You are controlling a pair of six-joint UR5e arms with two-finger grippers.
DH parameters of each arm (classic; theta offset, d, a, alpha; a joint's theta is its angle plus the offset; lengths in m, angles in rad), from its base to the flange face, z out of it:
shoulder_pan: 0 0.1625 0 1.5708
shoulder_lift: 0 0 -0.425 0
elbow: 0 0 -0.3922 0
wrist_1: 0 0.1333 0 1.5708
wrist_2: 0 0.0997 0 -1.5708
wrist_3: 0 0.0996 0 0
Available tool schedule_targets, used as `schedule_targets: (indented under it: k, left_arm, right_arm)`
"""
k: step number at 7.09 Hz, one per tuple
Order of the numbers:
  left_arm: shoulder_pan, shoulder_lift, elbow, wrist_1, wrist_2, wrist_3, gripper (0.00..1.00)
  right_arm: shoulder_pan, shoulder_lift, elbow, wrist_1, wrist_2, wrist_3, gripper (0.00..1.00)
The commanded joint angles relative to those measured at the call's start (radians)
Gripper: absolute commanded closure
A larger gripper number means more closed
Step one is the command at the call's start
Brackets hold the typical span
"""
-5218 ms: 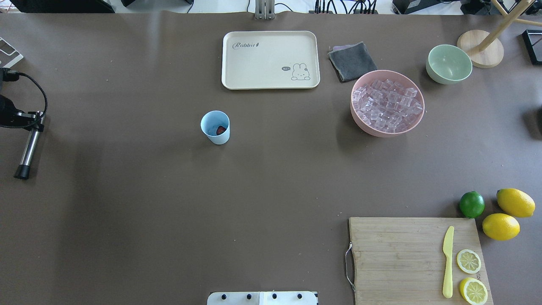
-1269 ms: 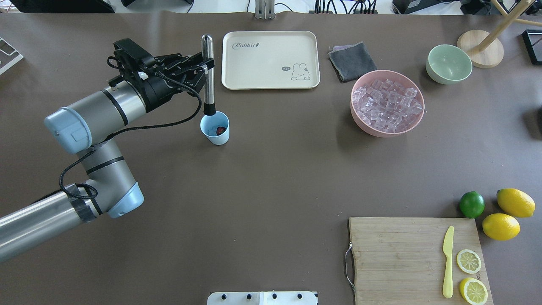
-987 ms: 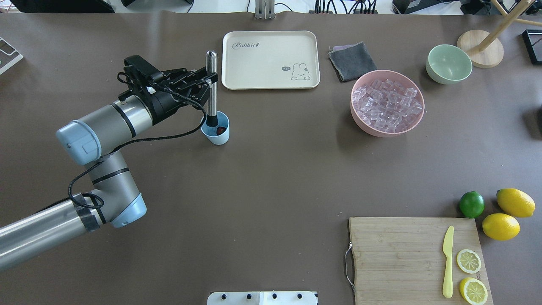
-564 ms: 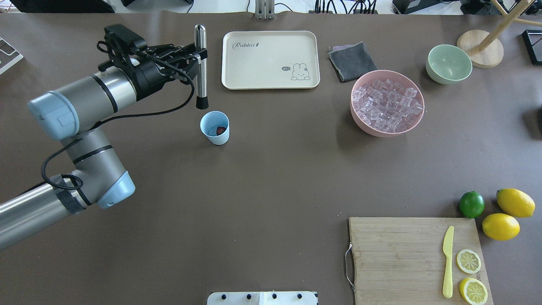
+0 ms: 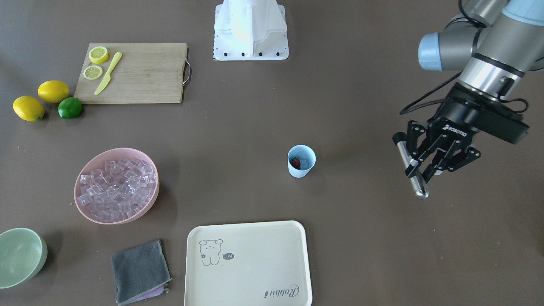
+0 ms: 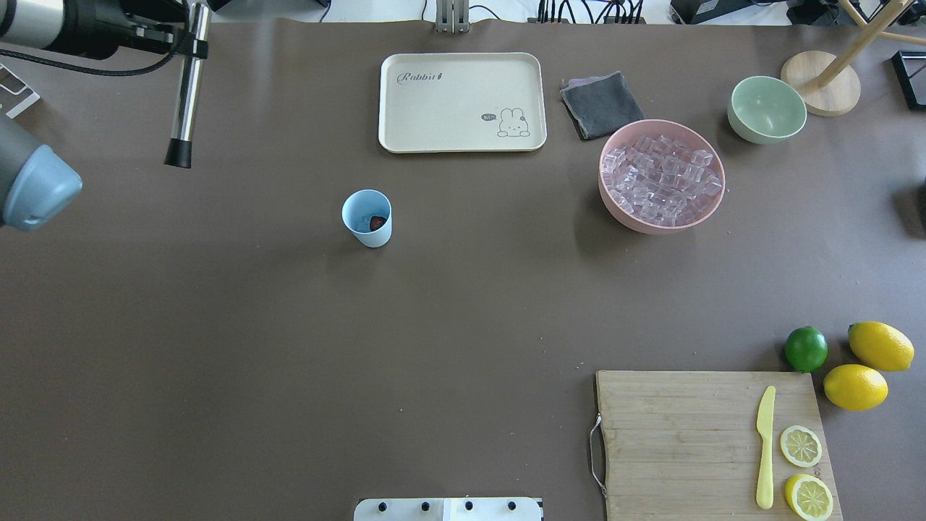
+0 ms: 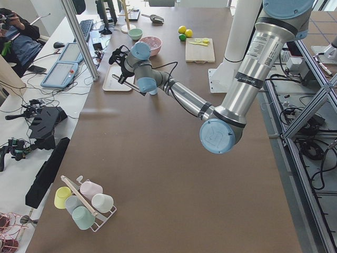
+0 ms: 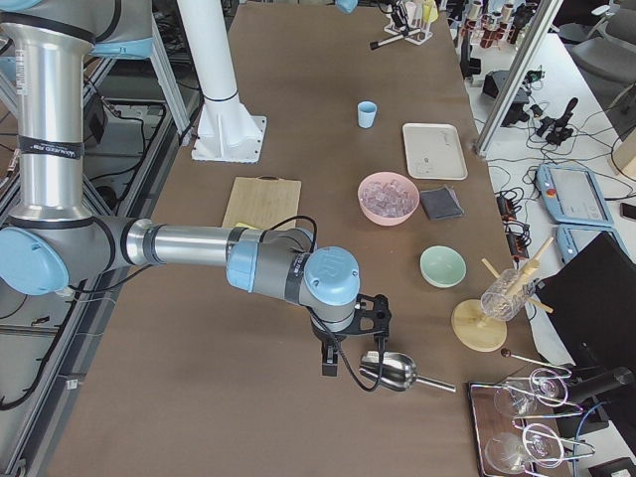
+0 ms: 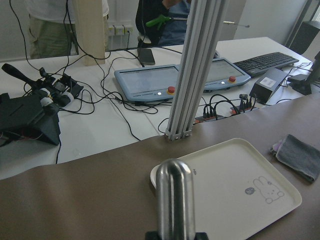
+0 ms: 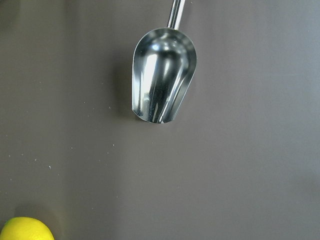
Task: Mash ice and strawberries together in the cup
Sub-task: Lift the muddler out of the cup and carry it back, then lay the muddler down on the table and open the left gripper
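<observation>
The light-blue cup (image 6: 367,217) stands upright left of the table's middle; it also shows in the front view (image 5: 301,160). Inside it lie a small red strawberry (image 5: 294,162) and a clear ice cube (image 5: 304,163). My left gripper (image 5: 418,168) is shut on a metal muddler with a black tip (image 6: 184,94), held in the air well to the left of the cup, apart from it. The muddler's rounded top shows at the bottom middle of the left wrist view (image 9: 174,200). My right gripper (image 8: 343,348) shows only in the exterior right view, above a metal scoop (image 10: 162,80); it is open.
A pink bowl (image 6: 712,210) full of ice cubes (image 6: 662,177) stands right of the cup. Behind are a cream tray (image 6: 461,101), a grey cloth (image 6: 600,105) and a pale-green bowl (image 6: 767,108). A cutting board (image 6: 680,441) with a knife, lemon slices, lemons and a lime sits front right.
The muddler's tip was in the cup a second ago. My left arm lifted it out and carried it far to the left and back. The cup has stayed put.
</observation>
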Motion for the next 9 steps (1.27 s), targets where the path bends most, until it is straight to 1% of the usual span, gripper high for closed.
schedule_targets:
  k: [1,2,3,4,6,7,8,9]
  left_arm:
    - [-0.058,0.215,0.02,0.14,-0.14,0.156,1.0]
    - [-0.059,0.251,0.067,0.219,-0.136,0.25,1.0]
    - [-0.067,0.256,0.178,0.22,-0.12,0.298,1.0]
    - [-0.066,0.256,0.245,0.222,-0.12,0.397,1.0]
    - [-0.061,0.233,0.291,0.219,-0.123,0.389,1.0]
    - [-0.061,0.23,0.293,0.211,-0.122,0.377,0.01]
    - [-0.111,0.226,0.27,0.209,-0.123,0.381,0.01]
    - [-0.191,0.179,0.277,0.227,-0.122,0.416,0.01]
  right_arm:
    - [0.001,0.0,0.004,0.0,0.016,0.002,0.0]
    - [0.001,0.001,0.004,0.0,0.016,0.002,0.0]
    - [0.001,0.0,0.003,0.0,0.018,0.002,0.0]
    - [0.001,0.001,0.009,-0.001,0.04,0.006,0.0]
    - [0.001,0.001,0.009,-0.001,0.05,0.008,0.0]
    - [0.001,0.001,0.009,-0.001,0.047,0.008,0.0]
    - [0.001,0.001,0.009,-0.001,0.044,0.008,0.0]
    - [0.001,0.006,0.009,-0.003,0.041,0.009,0.0]
